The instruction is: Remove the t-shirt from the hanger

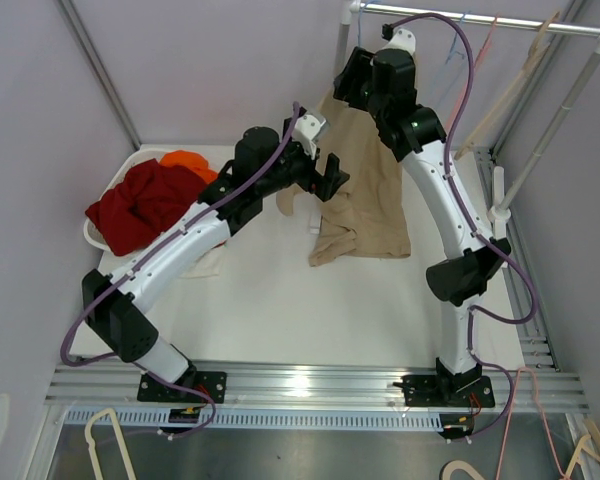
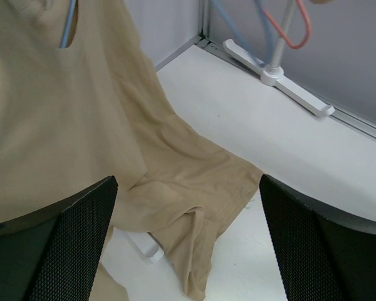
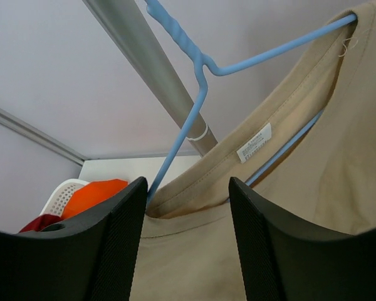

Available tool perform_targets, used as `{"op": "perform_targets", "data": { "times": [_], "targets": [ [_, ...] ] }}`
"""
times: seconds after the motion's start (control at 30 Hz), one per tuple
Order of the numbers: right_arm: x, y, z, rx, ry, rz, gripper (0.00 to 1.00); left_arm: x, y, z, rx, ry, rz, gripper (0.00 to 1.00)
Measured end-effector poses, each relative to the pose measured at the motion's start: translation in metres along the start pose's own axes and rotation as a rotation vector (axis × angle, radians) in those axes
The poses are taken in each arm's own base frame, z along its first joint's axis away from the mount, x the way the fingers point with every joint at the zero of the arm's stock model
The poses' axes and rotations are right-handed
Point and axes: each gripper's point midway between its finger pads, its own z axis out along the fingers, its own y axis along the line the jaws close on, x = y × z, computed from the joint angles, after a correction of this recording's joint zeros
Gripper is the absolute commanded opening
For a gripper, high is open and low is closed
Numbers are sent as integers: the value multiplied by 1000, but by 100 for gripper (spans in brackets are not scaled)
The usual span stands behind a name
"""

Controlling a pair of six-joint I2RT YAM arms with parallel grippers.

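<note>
A tan t-shirt (image 1: 360, 205) hangs on a blue hanger (image 3: 200, 81) from the rack rail (image 1: 480, 22); its lower hem drapes onto the white table. My right gripper (image 1: 352, 82) is up at the neck. In the right wrist view it (image 3: 187, 238) is open, with the collar and tan fabric (image 3: 238, 251) between the jaws, not clamped. My left gripper (image 1: 332, 180) is open beside the shirt's left edge. In the left wrist view it (image 2: 188, 244) is empty, with the shirt (image 2: 62, 125) and a bit of hanger (image 2: 67, 25) ahead.
A white basket (image 1: 90, 235) with red and orange clothes (image 1: 145, 200) sits at the table's far left. Other hangers (image 1: 490, 50) hang on the rail. The rack's white foot (image 2: 282, 81) and post stand at the right. Loose hangers lie below the front edge.
</note>
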Motion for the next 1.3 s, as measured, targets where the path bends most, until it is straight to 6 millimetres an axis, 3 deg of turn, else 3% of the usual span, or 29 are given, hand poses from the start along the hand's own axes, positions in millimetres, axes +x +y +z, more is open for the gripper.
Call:
{"op": "perform_targets", "data": {
  "times": [0.2, 0.33, 0.4, 0.43, 0.5, 0.67, 0.8, 0.97, 1.03, 1.1, 1.3],
  "targets": [
    [-4, -1, 3, 15, -30, -17, 57, -4, -26, -6, 49, -19, 12, 99],
    [-7, 2, 4, 12, -45, -25, 26, -22, -31, -19, 49, -61, 25, 100],
    [-10, 3, 5, 14, -62, -25, 24, -31, -29, -27, 36, -83, 37, 100],
    [-11, 2, 5, 17, -67, -25, 17, -35, -28, -30, 25, -93, 46, 100],
    [-12, 2, 6, 27, -78, -29, 13, -42, -24, -37, 2, -107, 58, 99],
    [-12, -5, 6, 80, -92, -51, 13, -53, -13, -51, -67, -125, 90, 100],
    [-12, -6, 2, 124, -108, -94, 28, -58, -8, -56, -99, -128, 99, 100],
    [-13, -7, -2, 162, -122, -156, 30, -57, -5, -56, -114, -123, 99, 99],
    [-15, -8, -3, 174, -132, -176, 24, -57, -5, -56, -114, -123, 99, 99],
    [-18, -10, -3, 189, -144, -199, 6, -56, -5, -56, -115, -120, 100, 100],
    [-37, -24, -13, 274, -190, -241, 7, -56, -2, -58, -132, -117, 104, 99]
  ]
}}
